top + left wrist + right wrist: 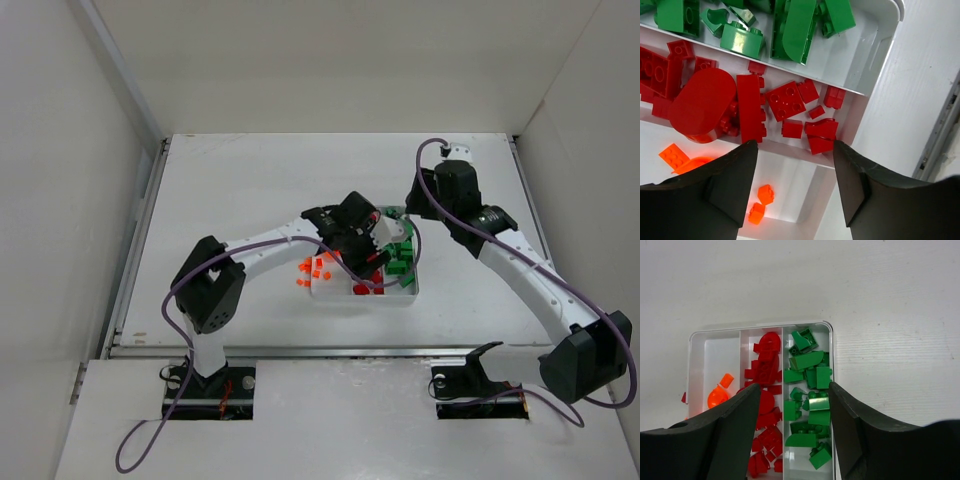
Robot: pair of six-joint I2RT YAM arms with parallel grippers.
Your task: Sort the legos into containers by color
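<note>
The white tray [400, 293] sits mid-table with three long compartments. Green legos [810, 390] fill the right compartment, red legos [765, 370] the middle one, and a few orange legos [720, 392] lie in the left one. My left gripper [794, 145] hangs open over the tray's near end, nothing between its fingers. Below it are two small orange bricks [762, 202], with red legos [740, 100] and green legos [765, 25] beyond. My right gripper [794, 385] is open and empty off the tray's far right corner. Several loose orange legos [315, 268] lie on the table left of the tray.
White walls enclose the table [250, 180] on the left, back and right. A metal rail [300, 350] runs along the near edge. Both arms reach in over the table, their purple cables [430, 180] looping above them.
</note>
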